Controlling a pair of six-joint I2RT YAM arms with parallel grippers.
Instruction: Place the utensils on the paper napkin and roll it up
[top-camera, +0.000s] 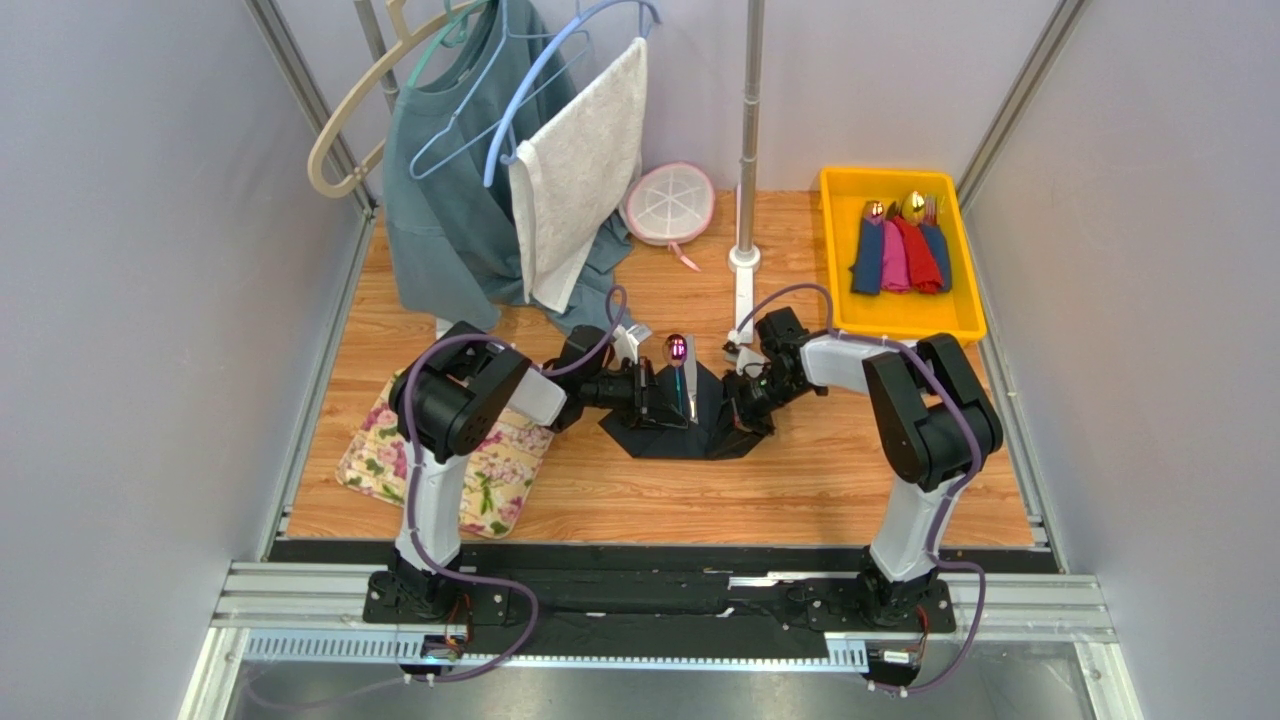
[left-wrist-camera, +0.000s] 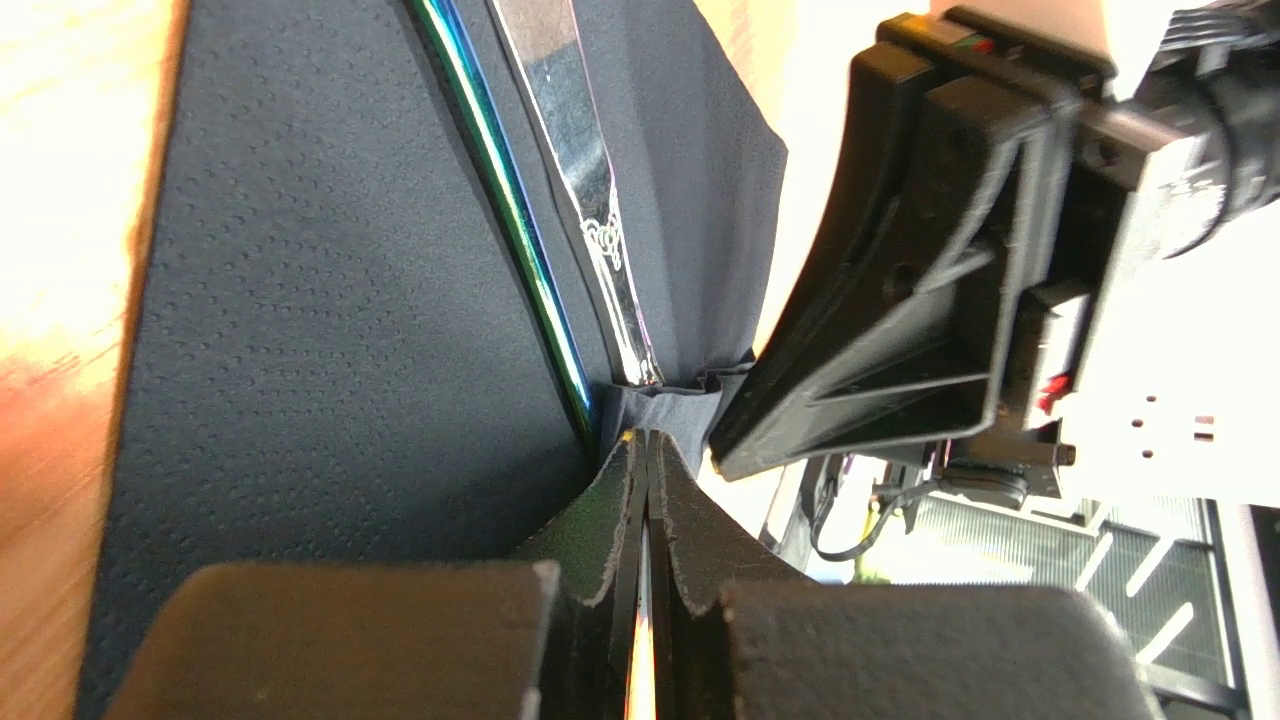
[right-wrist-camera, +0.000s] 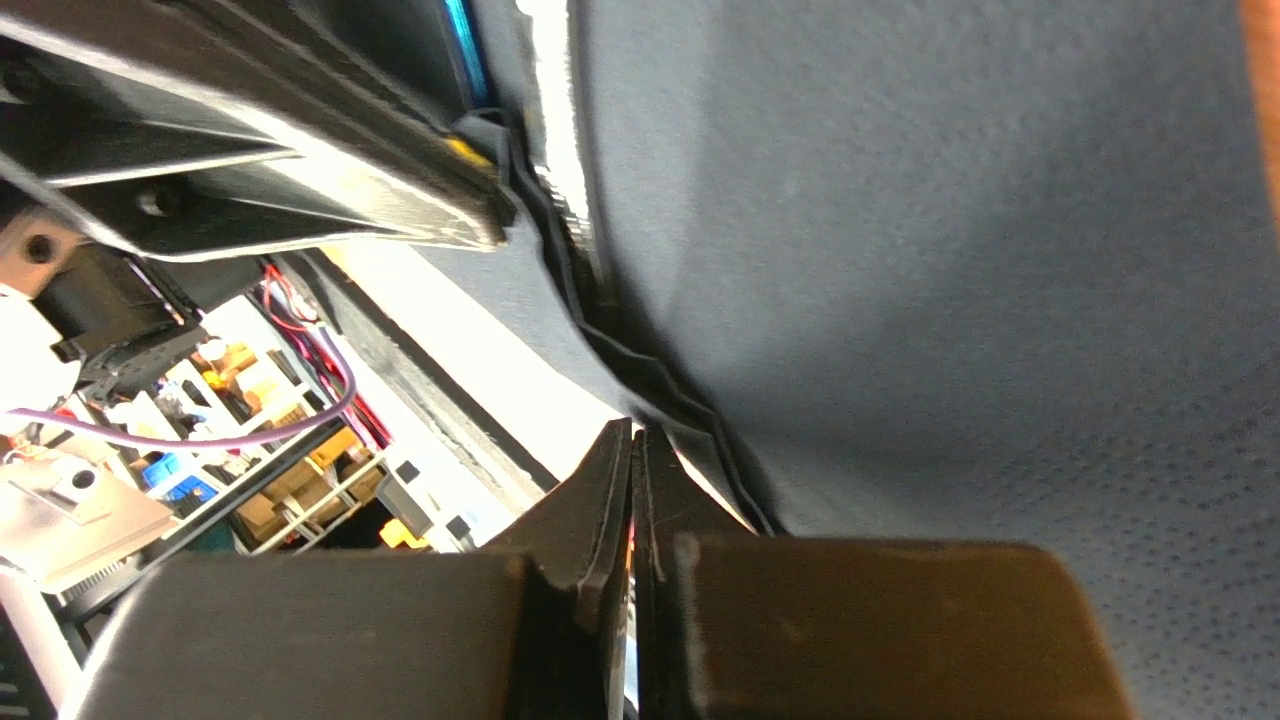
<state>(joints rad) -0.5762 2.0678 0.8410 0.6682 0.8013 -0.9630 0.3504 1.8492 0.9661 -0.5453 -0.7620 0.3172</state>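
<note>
The napkin (top-camera: 661, 435) lies crumpled at mid-counter (top-camera: 842, 480), between the two arms. The utensils (top-camera: 684, 383) rest on it side by side, the spoon's purple bowl (top-camera: 678, 350) pointing away from the bases. A floral mat (top-camera: 368, 450) lies to the left under the left arm's elbow. A yellow tray (top-camera: 962, 285) of rolled coloured napkins sits at the far right. A pole (top-camera: 747, 135) stands just behind the napkin, and a shirt (top-camera: 443, 210) and a towel (top-camera: 579, 165) hang at the far left.

Both arms reach inward and low, wrists facing each other across the utensils. The left fingers (left-wrist-camera: 609, 525) are pressed together, pinching a bunched edge of the napkin just beside the handles. The right fingers (right-wrist-camera: 594, 510) are also pressed together, nipping a creased fold of the napkin's edge, close to the left ones.
</note>
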